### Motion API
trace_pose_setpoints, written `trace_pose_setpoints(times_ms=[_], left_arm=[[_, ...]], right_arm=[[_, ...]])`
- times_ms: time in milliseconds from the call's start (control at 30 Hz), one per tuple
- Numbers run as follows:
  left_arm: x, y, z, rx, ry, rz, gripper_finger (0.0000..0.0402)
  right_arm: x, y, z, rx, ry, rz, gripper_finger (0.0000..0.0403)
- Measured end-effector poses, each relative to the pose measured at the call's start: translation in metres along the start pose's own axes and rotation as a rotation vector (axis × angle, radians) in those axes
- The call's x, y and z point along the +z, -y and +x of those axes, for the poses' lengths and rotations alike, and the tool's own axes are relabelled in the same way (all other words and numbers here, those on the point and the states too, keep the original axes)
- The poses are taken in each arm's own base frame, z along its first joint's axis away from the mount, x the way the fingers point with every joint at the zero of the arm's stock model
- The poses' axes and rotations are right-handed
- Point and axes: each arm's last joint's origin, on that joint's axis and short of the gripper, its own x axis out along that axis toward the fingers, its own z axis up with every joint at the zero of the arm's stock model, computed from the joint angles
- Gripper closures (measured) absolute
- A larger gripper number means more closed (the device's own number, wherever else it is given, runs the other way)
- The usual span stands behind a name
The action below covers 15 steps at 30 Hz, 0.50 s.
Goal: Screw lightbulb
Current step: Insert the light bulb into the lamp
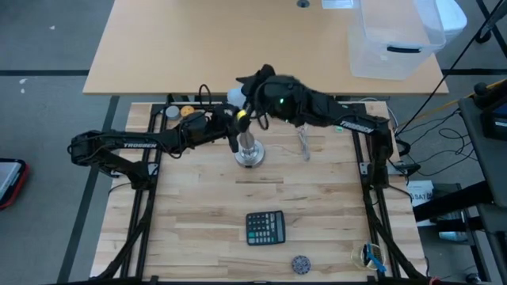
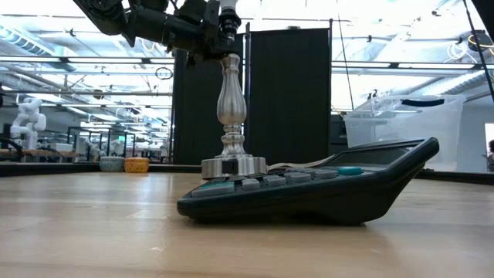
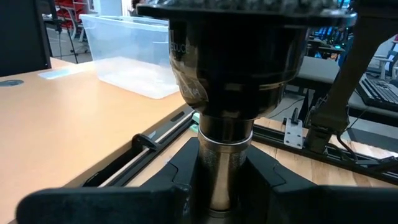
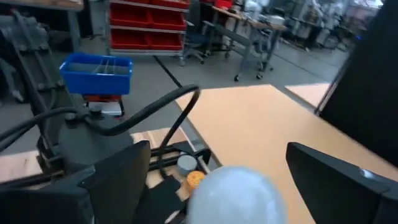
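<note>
The silver stand (image 1: pixel 250 152) is upright on its round base (image 2: pixel 234 165) in the middle of the table. The white lightbulb (image 4: pixel 236 196) sits on top of its dark socket (image 3: pixel 230 62). My left gripper (image 1: pixel 234 133) reaches in from the table's left and is shut on the stand below the socket. My right gripper (image 4: pixel 217 155) comes from the right at the height of the lightbulb (image 1: pixel 234 96). It is open, with one finger (image 4: pixel 118 180) on either side of the globe and a gap to each. My left gripper pinches the stand's silvery neck (image 3: pixel 224 168), just under the dark socket, between its two fingers. The fingers (image 3: pixel 273 180) come in about level from the table's left and lie across the neck. The stand is upright with its base on the table.
A dark calculator (image 1: pixel 265 228) lies toward the near edge, with a small grey ball (image 1: pixel 300 264) beyond it at the front. An orange tub (image 1: pixel 188 112) lies at the far left by the frame. A clear plastic bin (image 1: pixel 392 39) stands on the desk behind.
</note>
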Motion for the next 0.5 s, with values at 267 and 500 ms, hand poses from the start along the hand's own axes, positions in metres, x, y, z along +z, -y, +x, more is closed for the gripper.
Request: trace_pose_setpoints(times_ms=[267, 500], left_arm=[[0.0, 0.0, 0.0, -0.005, 0.0, 0.001, 0.0328], [0.0, 0.0, 0.0, -0.011, -0.001, 0.001, 0.0328]], right_arm=[[-0.004, 0.046, 0.013, 0.207, -0.017, -0.017, 0.0032], [-0.008, 0.083, 0.02, 0.554, 0.009, 0.013, 0.0032]])
